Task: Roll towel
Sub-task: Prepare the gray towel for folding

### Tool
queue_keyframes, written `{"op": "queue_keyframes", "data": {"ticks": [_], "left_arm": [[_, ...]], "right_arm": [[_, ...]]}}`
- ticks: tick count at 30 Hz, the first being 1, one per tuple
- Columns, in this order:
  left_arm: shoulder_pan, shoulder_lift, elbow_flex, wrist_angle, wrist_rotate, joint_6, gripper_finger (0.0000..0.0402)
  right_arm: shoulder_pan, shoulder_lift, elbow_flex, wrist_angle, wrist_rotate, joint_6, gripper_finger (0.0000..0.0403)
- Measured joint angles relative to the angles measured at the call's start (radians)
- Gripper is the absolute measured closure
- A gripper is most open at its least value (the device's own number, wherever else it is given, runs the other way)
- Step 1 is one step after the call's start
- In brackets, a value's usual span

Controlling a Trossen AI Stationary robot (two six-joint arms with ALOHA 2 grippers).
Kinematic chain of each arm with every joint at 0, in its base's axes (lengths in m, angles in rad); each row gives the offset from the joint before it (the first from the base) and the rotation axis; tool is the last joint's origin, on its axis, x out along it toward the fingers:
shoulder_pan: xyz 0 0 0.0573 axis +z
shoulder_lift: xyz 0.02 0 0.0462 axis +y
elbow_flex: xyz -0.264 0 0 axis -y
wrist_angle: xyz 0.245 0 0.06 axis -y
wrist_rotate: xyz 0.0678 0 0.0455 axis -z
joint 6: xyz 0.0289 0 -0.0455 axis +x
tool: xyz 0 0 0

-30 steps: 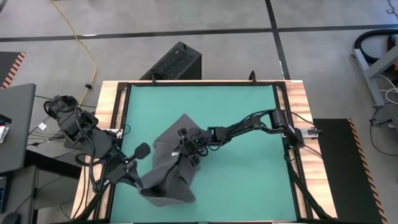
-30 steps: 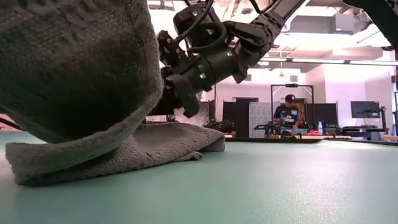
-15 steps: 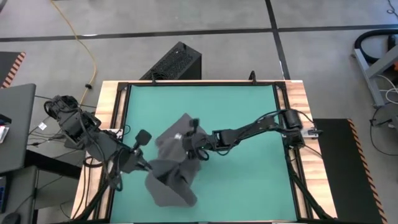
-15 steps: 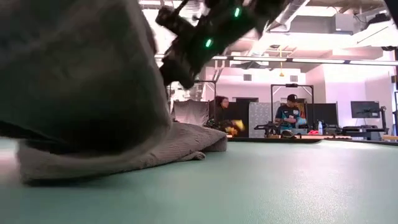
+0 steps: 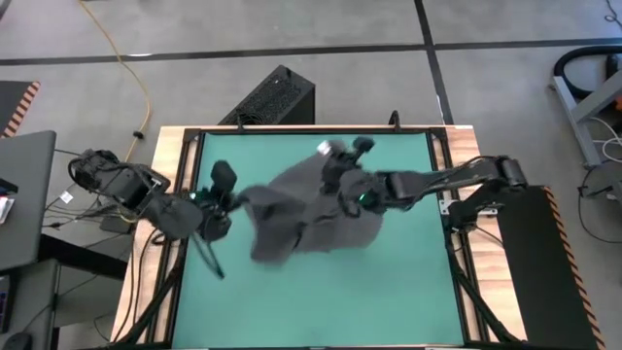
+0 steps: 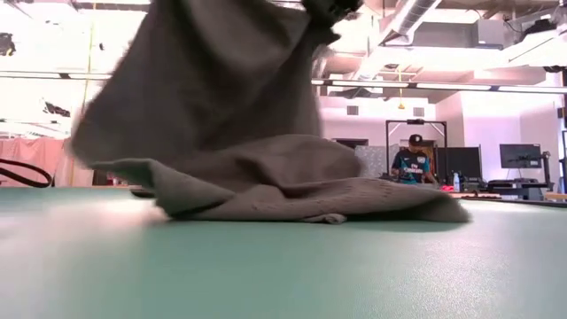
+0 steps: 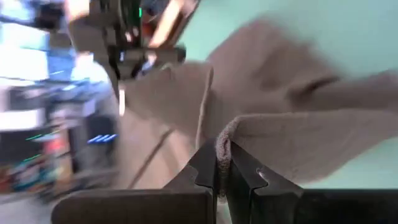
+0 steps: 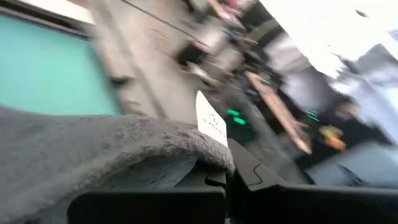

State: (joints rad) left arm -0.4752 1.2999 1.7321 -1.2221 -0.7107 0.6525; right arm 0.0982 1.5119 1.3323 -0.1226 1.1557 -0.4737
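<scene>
Both pincers, left (image 7: 222, 177) and right (image 8: 227, 180), clamp opposite edges of the limp towel (image 5: 311, 209), which sags between them above the tabletop (image 5: 408, 292).

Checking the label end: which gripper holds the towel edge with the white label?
The right gripper: the white label sits at its jaws; the left gripper pinches plain towel.

High view straight down; low view table-level; wrist views close; all share towel (image 5: 311, 209)
</scene>
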Motion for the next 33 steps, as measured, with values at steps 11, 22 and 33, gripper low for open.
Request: {"op": "queue_keyframes", "data": {"ticks": [11,22,33], "left_arm": [[0.445,0.000,0.001,0.309,-0.011,0.548,0.0401],[0.974,0.000,0.068,1.002,0.420,0.877,0.0401],[1.137,0.009,0.196,1.074,0.742,0.835,0.0401]], "right_arm": [[-0.225,-0.180,0.000,0.379,0.061,-0.495,0.0393],[-0.442,-0.182,0.113,0.705,-0.187,-0.813,0.0393],[-0.440,-0.180,0.387,0.681,-0.273,-0.776,0.0393]]}}
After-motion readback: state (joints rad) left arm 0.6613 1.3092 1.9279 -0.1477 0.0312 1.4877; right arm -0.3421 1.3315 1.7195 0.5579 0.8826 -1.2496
